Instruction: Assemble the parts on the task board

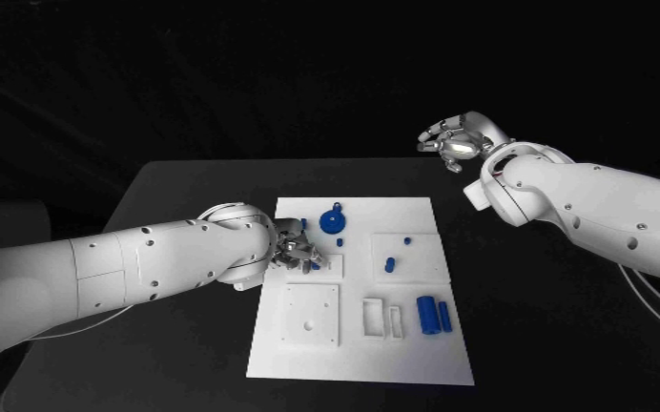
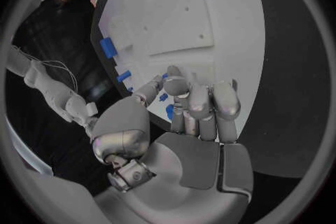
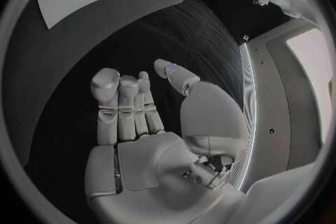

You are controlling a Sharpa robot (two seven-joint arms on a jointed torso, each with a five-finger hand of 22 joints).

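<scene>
Nearest the camera, blue cylinders (image 1: 430, 315) are laid lengthwise on the task board (image 1: 413, 355). A small blue part (image 1: 315, 263) is pinched at the board's left side by the left robot hand (image 1: 296, 252), the nearer one. The right robot hand (image 1: 458, 141) is held open and empty, well apart beyond the counter (image 1: 193, 193).

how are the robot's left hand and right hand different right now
The left hand is down on the task board among small blue parts; the right hand is raised off beyond the board's far right corner. The left hand's fingers curl in toward a blue part; the right hand holds nothing, fingers apart. Both are silver.
</scene>
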